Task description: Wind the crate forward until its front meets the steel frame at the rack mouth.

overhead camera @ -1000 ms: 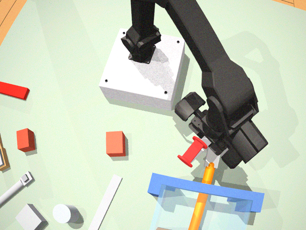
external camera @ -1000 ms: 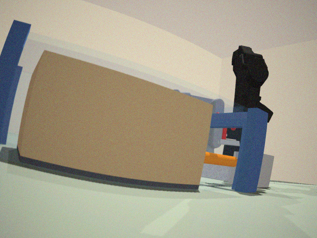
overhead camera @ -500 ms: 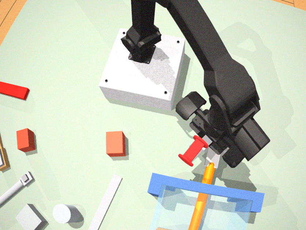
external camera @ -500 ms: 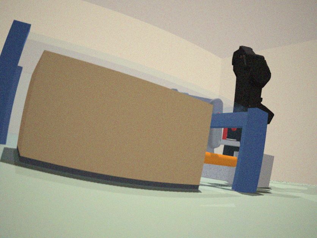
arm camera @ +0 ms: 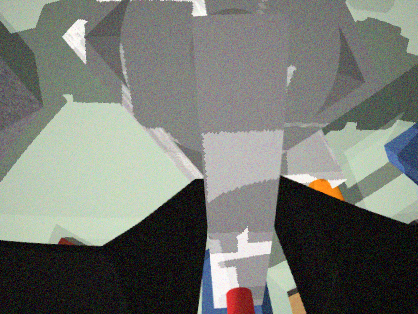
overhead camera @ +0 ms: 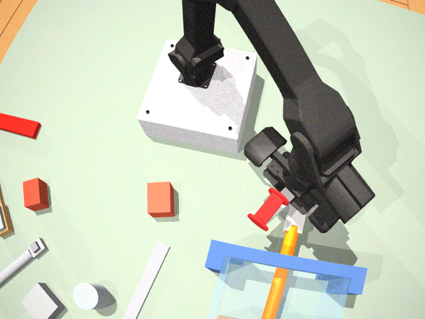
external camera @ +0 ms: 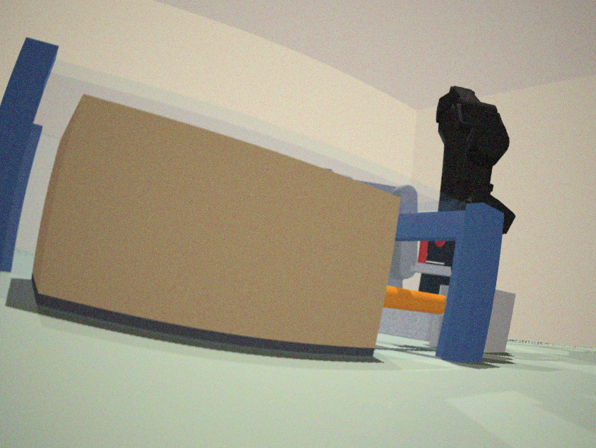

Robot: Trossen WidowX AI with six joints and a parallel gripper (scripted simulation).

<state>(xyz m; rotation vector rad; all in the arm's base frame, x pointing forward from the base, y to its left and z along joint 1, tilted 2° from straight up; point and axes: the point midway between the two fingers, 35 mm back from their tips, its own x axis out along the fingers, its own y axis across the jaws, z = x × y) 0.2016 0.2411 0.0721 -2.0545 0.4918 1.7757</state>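
My gripper (arm camera: 241,181) is shut on the grey arm of the winch handle (overhead camera: 268,210) (arm camera: 240,107), over the winch. The handle's red grip stands out to one side, clear of the fingers. The winch (overhead camera: 294,219) (arm camera: 157,75) is mostly hidden under the arm in the top view; the key in its hole cannot be seen. The orange strap (overhead camera: 288,244) (external camera: 416,300) runs from the winch under the blue frame (overhead camera: 284,261) (external camera: 472,289) into the clear cubby. The brown crate (external camera: 217,231) sits flat inside, with a gap between it and the frame.
A white plinth (overhead camera: 199,102) carries the arm. Orange blocks (overhead camera: 160,199) (overhead camera: 35,193), a red bar (overhead camera: 20,126), a grey tool with a square end (overhead camera: 17,264), a grey block (overhead camera: 39,301), a pale cylinder (overhead camera: 85,295) and a flat bar (overhead camera: 147,279) lie to the left.
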